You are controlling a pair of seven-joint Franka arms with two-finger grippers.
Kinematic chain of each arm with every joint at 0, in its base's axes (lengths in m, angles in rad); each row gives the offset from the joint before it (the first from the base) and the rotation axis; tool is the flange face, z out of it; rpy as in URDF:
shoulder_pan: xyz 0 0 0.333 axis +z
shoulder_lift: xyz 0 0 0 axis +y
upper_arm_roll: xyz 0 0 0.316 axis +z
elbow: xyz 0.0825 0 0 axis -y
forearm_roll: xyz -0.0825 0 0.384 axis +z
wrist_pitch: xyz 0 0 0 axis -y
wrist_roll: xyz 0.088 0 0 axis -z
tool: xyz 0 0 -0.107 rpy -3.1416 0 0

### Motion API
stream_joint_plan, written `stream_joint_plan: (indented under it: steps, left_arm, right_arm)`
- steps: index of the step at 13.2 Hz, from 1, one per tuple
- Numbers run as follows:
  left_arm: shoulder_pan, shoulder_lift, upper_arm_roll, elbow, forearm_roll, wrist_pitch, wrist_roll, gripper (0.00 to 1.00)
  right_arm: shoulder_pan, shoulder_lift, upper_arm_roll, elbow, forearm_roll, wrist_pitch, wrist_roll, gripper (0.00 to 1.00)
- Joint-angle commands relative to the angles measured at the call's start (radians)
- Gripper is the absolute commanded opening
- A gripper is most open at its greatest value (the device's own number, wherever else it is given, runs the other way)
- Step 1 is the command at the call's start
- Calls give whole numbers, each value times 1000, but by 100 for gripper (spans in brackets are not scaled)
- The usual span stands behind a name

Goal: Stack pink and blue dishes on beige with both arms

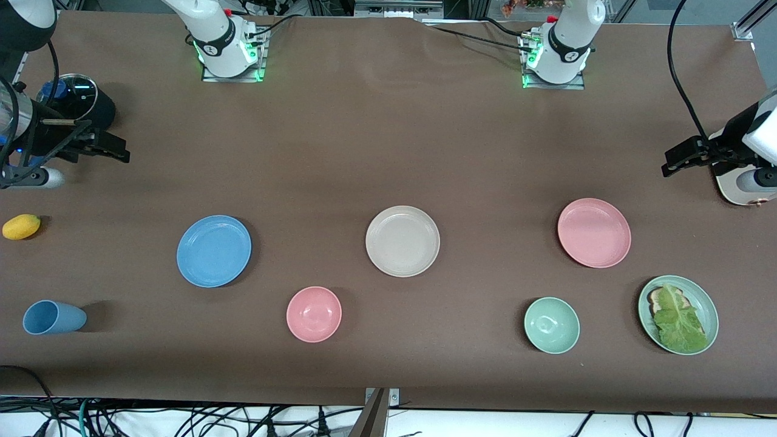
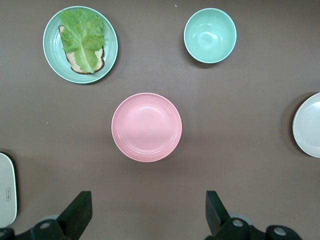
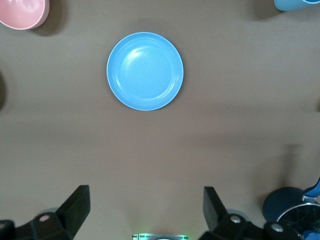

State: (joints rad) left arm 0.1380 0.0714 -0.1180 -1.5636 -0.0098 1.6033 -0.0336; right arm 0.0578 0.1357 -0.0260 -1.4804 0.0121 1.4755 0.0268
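A: Stage of the job?

B: Opening step, by the look of it. On the wide brown desk (image 1: 388, 152), nothing stacked yet. Flat round cream-beige plate (image 1: 402, 241) at the middle, bare. From it, flat round light blue plate with ridged rim (image 1: 213, 250) at nine o'clock, toward the right arm's end. Flat round plain pink plate (image 1: 594, 232) at three o'clock, toward the left arm's end. All three well apart, flat on the desk.

A: And the claws?

B: Left claw (image 2: 148, 210) spread wide, pinching nothing, hanging over the desk at about two o'clock from the pink plate. Right claw (image 3: 146, 200) likewise spread and empty, over the desk at about ten o'clock from the blue plate.

A: Next move?

B: Probably a descent by each arm to its own plate's rim, one finger under the lip and one over. Shallow rims, so little to bite on. Best to avoid the deeper pink bowl (image 1: 314, 314) at seven o'clock from the beige plate.
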Motion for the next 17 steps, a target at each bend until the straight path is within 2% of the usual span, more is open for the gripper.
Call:
stream_joint_plan:
  steps: [1,17]
  left_arm:
    - [-3,10,-2,24,16,-14,17,100]
    - [-3,10,-2,23,16,-13,17,100]
  right_arm:
    - [4,-16,6,-12,-1,2,10,100]
    - [-7,-10,-18,-9,14,42,8,100]
